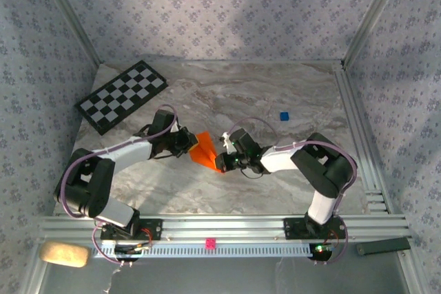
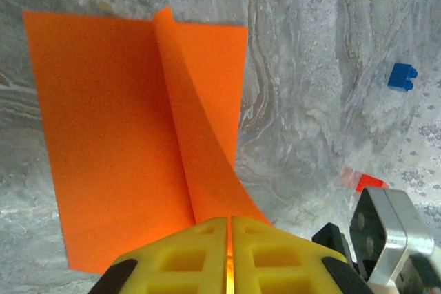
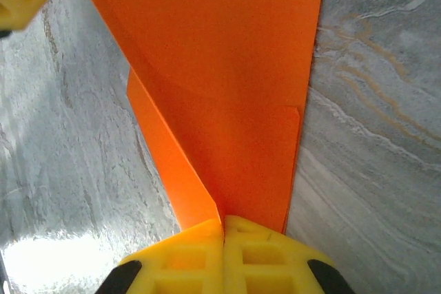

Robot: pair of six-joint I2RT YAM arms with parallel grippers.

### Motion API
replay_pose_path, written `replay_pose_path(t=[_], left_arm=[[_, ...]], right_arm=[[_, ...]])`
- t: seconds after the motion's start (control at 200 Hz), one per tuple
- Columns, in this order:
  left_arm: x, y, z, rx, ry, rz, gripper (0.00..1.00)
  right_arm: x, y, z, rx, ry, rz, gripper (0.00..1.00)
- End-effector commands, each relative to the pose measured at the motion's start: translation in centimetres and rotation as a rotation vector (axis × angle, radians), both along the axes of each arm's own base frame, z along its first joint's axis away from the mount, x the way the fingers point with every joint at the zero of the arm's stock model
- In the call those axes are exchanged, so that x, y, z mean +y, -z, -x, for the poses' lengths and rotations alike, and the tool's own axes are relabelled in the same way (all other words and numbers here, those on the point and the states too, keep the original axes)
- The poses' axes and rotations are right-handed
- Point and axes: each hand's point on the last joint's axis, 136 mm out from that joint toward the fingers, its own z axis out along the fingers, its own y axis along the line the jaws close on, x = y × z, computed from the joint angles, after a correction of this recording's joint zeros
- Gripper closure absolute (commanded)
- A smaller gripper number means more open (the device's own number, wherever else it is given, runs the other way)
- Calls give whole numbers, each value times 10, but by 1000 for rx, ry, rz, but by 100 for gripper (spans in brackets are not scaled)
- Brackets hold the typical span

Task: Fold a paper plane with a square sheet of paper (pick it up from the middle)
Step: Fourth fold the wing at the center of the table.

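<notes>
Orange paper (image 1: 204,149) between 2 end effectors (image 2: 228,231) (image 3: 222,226)

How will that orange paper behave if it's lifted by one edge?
Probably floppy: the orange paper curves softly up from the table into the right gripper's shut jaws. Likely very light, being so thin. It should crease easily; a sharp fold already shows.
</notes>
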Motion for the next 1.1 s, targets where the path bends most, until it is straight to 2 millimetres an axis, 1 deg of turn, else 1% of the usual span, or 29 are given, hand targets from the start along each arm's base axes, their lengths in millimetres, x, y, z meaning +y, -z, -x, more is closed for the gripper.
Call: replay_pose_path(t=[0.0,0.055,0.24,0.345,0.435,0.56,0.715,1.094], left_arm=[[-13,-7,-1,-24,42,70,93],[-19,-9,-2,-35,63,88,93],[-38,-4,-4,-18,111,99,94],[-41,4,-5,-3,109,86,94],[-45,6,-9,-3,104,91,93],[-45,11,-12,9,95,70,94],[-40,20,-9,27,79,40,93],[-39,29,-13,32,73,18,93]], right_arm=[[-6,20,10,102,17,35,100],[-6,20,10,103,21,35,100],[-10,22,8,100,36,48,100],[-11,22,8,101,39,48,100],[-11,23,9,105,36,51,100],[-12,25,9,117,36,58,100],[-13,24,9,126,38,64,100],[-13,24,9,161,41,69,100]])
